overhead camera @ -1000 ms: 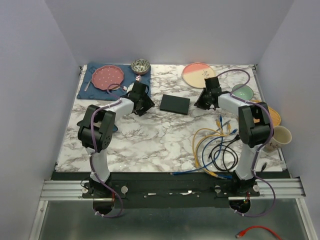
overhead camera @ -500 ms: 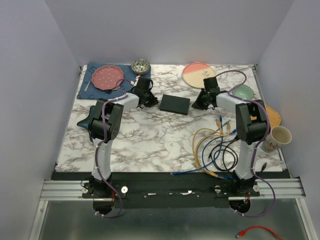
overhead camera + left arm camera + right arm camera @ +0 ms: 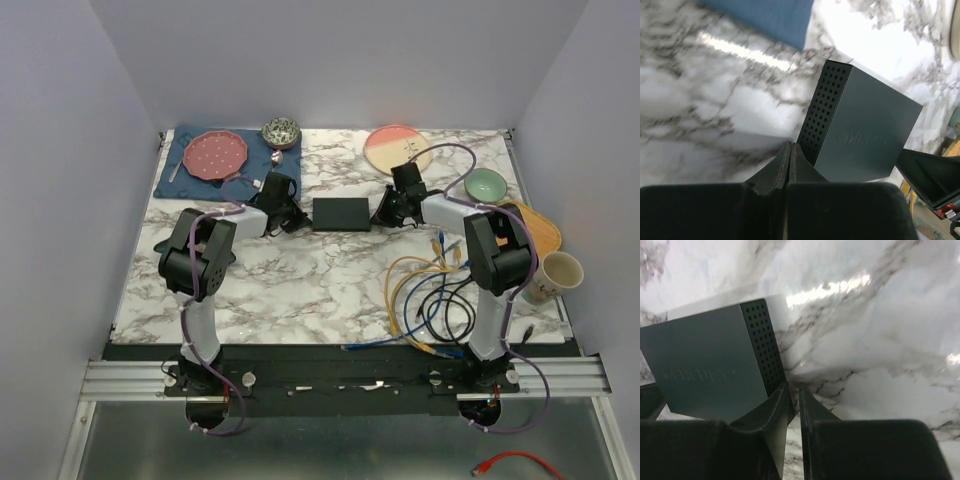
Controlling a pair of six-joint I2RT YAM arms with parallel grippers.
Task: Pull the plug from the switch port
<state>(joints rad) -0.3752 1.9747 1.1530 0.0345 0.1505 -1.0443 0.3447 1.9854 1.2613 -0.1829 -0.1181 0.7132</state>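
The switch point(image 3: 341, 213) is a flat matte-black box lying on the marble between my two grippers. In the left wrist view the switch point(image 3: 865, 135) shows its perforated end, and my left gripper point(image 3: 790, 146) is shut and empty with its tips against the lower corner of that end. My left gripper point(image 3: 290, 213) sits at the box's left end in the top view. At the right end is my right gripper point(image 3: 384, 210). In its own view the right gripper point(image 3: 793, 386) keeps a narrow slit with nothing in it, one finger against the switch point(image 3: 705, 365). No plug shows; it is hidden or out of view.
A tangle of yellow, blue and black cables point(image 3: 430, 290) lies front right. A blue cloth point(image 3: 180, 180) with a red plate point(image 3: 217, 155) lies back left beside a patterned bowl point(image 3: 282, 131). A pink-yellow plate point(image 3: 395, 148), green bowl point(image 3: 486, 185) and cup point(image 3: 556, 272) stand on the right.
My left gripper has closed and moved right to the switch's left end. The right gripper has narrowed and moved left. The switch has turned square and shifted slightly left.
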